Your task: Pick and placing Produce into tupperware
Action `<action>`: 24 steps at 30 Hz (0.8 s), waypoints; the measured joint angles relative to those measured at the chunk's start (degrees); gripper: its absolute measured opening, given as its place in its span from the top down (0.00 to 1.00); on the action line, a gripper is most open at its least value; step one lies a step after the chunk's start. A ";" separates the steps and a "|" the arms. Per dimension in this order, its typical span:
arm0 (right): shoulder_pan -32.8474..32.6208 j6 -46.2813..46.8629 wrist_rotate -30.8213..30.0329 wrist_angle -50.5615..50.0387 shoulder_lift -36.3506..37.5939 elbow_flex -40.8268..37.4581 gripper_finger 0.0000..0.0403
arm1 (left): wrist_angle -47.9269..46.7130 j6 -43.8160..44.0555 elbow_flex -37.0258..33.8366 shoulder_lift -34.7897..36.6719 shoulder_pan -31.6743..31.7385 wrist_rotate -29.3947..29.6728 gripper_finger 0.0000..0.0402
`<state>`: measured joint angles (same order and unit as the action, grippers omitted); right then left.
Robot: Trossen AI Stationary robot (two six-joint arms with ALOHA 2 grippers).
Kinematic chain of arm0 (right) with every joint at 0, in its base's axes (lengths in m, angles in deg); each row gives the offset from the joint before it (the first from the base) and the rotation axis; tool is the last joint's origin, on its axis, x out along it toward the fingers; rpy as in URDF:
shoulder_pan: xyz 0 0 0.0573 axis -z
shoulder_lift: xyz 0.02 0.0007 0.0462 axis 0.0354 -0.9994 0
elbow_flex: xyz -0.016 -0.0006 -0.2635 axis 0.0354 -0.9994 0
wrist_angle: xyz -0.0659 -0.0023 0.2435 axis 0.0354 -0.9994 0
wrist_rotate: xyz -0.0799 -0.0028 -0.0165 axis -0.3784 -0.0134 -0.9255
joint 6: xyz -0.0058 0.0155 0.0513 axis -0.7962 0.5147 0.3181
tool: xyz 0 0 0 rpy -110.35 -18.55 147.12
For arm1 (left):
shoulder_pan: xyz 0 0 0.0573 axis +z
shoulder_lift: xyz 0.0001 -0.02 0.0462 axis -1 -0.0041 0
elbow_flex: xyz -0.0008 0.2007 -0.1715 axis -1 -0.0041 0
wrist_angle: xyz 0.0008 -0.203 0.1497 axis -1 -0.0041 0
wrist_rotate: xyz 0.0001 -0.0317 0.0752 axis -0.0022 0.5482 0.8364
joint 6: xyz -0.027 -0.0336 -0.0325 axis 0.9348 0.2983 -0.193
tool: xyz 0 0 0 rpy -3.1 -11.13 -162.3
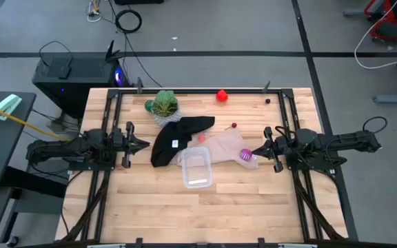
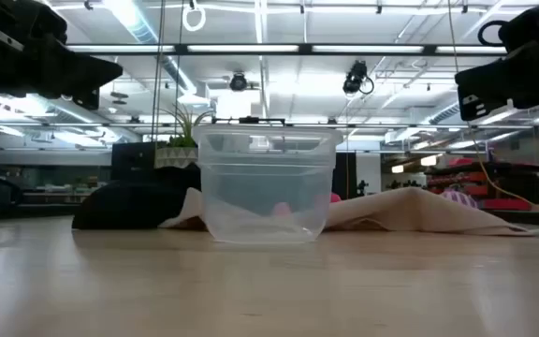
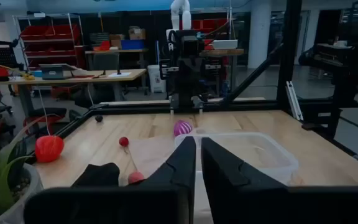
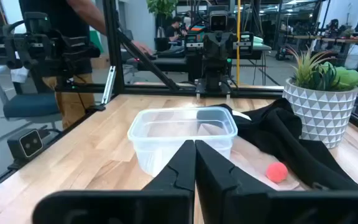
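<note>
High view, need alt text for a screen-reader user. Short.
Top-down view of a wooden table with a clear tupperware near the middle, resting partly on a beige cloth beside a black cloth. A purple fruit lies by the shut right end effector; the left end effector waits opposite.

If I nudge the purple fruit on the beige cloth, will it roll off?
Likely it rolls a little: the purple fruit looks round. The beige cloth under it is rumpled, which should slow it. It looks small and probably light, so a gentle touch from the right gripper may move it.
</note>
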<state>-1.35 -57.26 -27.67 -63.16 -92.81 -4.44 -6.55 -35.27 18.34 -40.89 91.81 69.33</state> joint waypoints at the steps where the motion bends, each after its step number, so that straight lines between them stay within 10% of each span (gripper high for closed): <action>1: 0.00 0.00 -0.02 0.01 0.02 0.00 0.97 | 0.01 0.00 0.00 0.00 -0.02 0.00 0.91; 24: -0.02 -0.02 -0.02 0.00 0.02 0.00 0.97 | 0.01 0.00 -0.01 0.00 -0.02 0.00 0.91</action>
<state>-1.37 -57.28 -27.69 -63.16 -92.80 -4.44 -6.54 -35.27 18.33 -40.89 91.79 69.33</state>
